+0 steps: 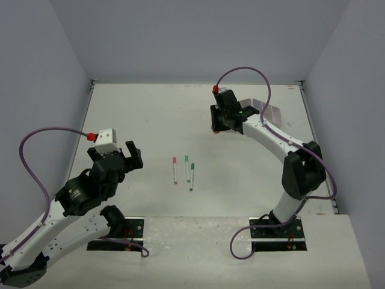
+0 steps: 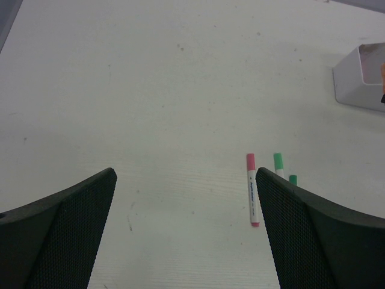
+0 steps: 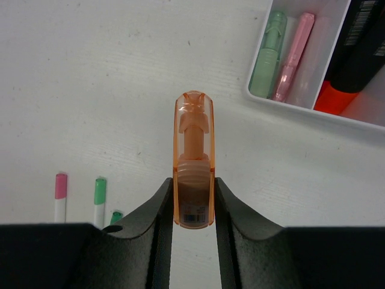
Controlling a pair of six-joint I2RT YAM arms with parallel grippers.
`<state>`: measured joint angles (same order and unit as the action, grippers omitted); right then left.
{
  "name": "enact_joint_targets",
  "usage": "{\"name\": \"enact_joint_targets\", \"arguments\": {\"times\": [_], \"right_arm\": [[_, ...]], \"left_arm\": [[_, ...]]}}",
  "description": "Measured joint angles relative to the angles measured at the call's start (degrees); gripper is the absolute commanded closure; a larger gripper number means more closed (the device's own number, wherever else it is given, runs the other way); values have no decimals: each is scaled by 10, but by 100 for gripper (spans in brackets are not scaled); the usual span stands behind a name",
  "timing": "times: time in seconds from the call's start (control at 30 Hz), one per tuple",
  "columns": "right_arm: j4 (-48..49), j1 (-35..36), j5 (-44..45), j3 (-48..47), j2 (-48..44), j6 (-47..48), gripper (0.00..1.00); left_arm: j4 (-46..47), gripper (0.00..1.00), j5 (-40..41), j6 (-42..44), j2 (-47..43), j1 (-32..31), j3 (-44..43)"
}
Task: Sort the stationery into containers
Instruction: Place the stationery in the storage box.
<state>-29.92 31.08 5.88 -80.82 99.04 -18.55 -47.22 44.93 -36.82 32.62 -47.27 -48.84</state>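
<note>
My right gripper (image 3: 194, 201) is shut on a stubby orange highlighter (image 3: 194, 153), held above the table just left of the white containers (image 3: 304, 101). One compartment holds a pale green item (image 3: 267, 57) and a pink one (image 3: 293, 57); the one beside it holds a black-and-orange highlighter (image 3: 343, 72). In the top view the right gripper (image 1: 220, 123) hovers just right of the middle, beside the containers (image 1: 269, 110). A pink-capped pen (image 1: 175, 170) and two green-capped pens (image 1: 187, 168) (image 1: 192, 177) lie mid-table. My left gripper (image 1: 114, 155) stands open to their left, nothing between its fingers (image 2: 283, 229).
In the left wrist view the pink pen (image 2: 251, 189) and a green pen (image 2: 278, 162) lie just beyond the right finger, with the white organizer (image 2: 360, 77) at the far right. Grey walls close in the table on three sides.
</note>
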Motion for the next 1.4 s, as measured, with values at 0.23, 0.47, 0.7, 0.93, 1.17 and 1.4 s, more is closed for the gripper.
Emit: {"name": "enact_joint_targets", "arguments": {"times": [0.23, 0.47, 0.7, 0.93, 1.17, 1.4], "right_arm": [[-3, 2, -8, -11, 1, 0, 100], [-40, -3, 44, -155, 75, 11, 100], [-65, -23, 87, -204, 142, 13, 100], [-81, -51, 114, -216, 184, 12, 100], [-88, -58, 130, -226, 200, 10, 89], [-93, -58, 131, -235, 200, 10, 63]], "left_arm": [[0, 0, 0, 0, 0, 0, 0], [0, 0, -2, 0, 2, 0, 0], [1, 0, -2, 0, -12, 0, 0], [1, 0, -7, 0, -12, 0, 0], [1, 0, -8, 0, -12, 0, 0], [1, 0, -8, 0, -11, 0, 0]]}}
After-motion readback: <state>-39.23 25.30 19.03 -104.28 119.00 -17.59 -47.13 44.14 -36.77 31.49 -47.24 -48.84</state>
